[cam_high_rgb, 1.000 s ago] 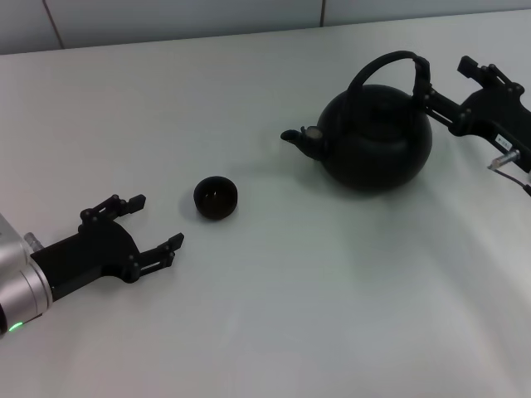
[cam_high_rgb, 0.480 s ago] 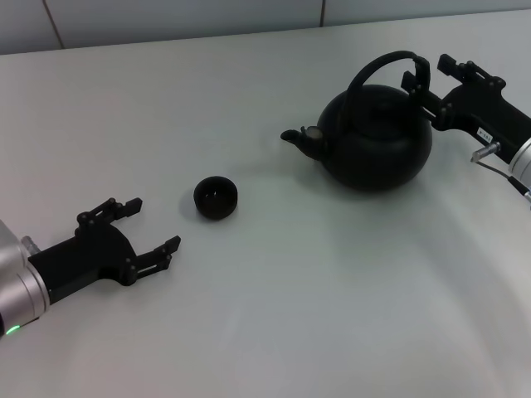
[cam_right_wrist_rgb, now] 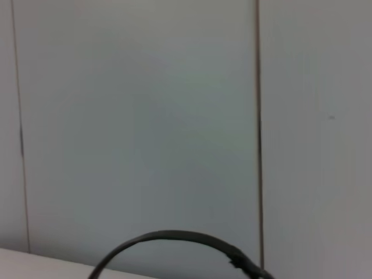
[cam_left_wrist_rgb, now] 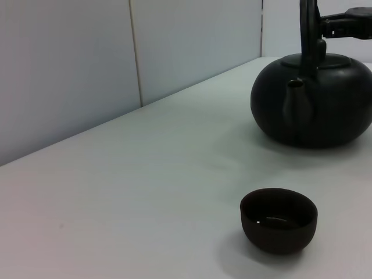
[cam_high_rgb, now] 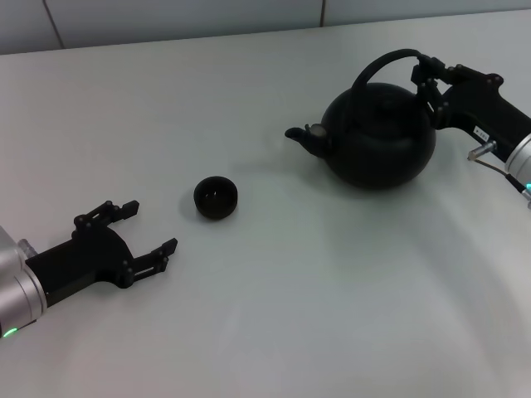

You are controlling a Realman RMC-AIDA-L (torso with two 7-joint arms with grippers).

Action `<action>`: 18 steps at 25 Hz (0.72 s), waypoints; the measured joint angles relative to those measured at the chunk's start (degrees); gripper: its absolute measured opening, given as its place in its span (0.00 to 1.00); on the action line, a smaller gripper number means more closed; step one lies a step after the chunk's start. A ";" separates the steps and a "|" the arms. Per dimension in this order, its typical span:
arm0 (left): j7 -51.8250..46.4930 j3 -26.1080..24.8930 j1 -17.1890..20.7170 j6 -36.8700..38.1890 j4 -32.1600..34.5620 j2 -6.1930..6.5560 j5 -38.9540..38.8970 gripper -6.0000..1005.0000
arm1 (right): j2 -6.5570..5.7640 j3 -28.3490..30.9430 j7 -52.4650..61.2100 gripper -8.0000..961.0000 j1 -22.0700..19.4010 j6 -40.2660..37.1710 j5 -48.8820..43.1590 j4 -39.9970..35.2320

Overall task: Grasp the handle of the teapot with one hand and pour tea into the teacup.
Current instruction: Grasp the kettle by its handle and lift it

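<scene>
While teacup (cam_left_wrist_rgb: 279, 220) perhaps holds liquid, right tool (cam_high_rgb: 431, 76) clamps handle (cam_high_rgb: 388, 60), left tool (cam_high_rgb: 139, 232) spread.

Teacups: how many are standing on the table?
1. The teacup stands between the teapot and the left gripper. None seems hidden.

Surface: a plain white surface (cam_high_rgb: 274, 332) with a pale wall behind it.
Teapot: the big round black teapot (cam_high_rgb: 377, 137) sits on the far right side, spout toward the teacup.
Teacup: the tiny black teacup (cam_high_rgb: 216, 197) sits near the middle, well apart from the teapot.
</scene>
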 joint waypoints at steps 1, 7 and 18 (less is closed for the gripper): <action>-0.02 0.00 0.00 0.04 0.00 0.01 0.00 0.84 | 0.00 0.00 -1.16 0.40 0.13 -0.04 0.00 0.50; -0.23 0.00 0.21 0.20 0.10 0.08 0.00 0.84 | -0.02 0.02 -3.25 0.17 0.52 -0.50 -0.01 1.30; -0.18 0.00 1.05 1.38 0.72 0.07 0.00 0.84 | -0.11 0.13 -3.41 0.09 1.02 -5.64 0.66 1.01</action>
